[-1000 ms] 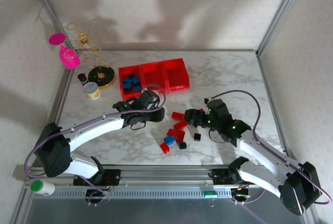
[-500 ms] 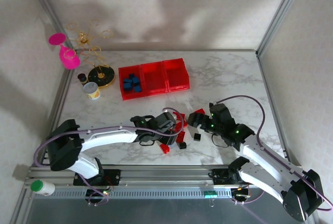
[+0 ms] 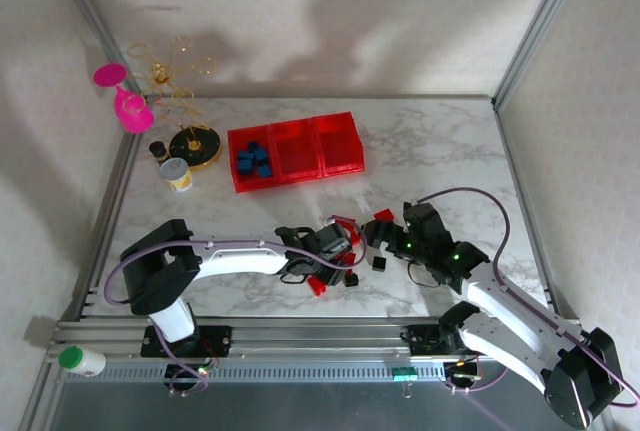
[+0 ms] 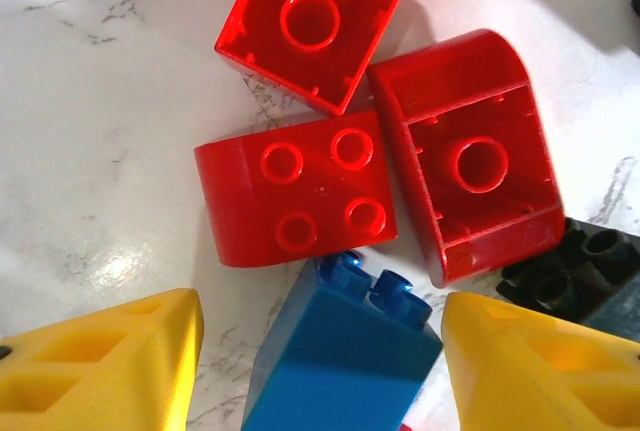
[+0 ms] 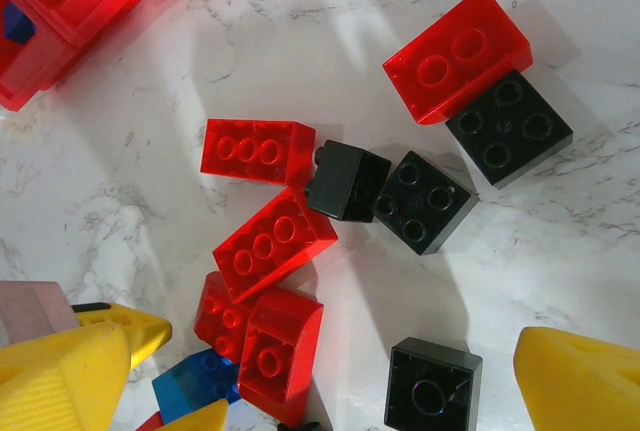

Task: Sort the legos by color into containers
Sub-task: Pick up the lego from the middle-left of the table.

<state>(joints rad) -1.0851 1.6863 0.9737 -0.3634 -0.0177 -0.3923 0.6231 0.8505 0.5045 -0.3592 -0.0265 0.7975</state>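
The left tool (image 4: 320, 346) has its jaws apart, straddling a blue lego (image 4: 345, 361) in the loose pile of legos (image 5: 275, 241) on the table (image 3: 440, 151), well near of the containers (image 3: 296, 151). The right tool (image 5: 330, 351) hangs wide apart over black bricks (image 5: 425, 201). Blue bricks (image 3: 252, 159) lie in the leftmost container.

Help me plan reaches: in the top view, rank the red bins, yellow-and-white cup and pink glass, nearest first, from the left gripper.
From the left gripper:
1. Red bins, just behind it.
2. Yellow-and-white cup, back left.
3. Pink glass, far back-left corner.
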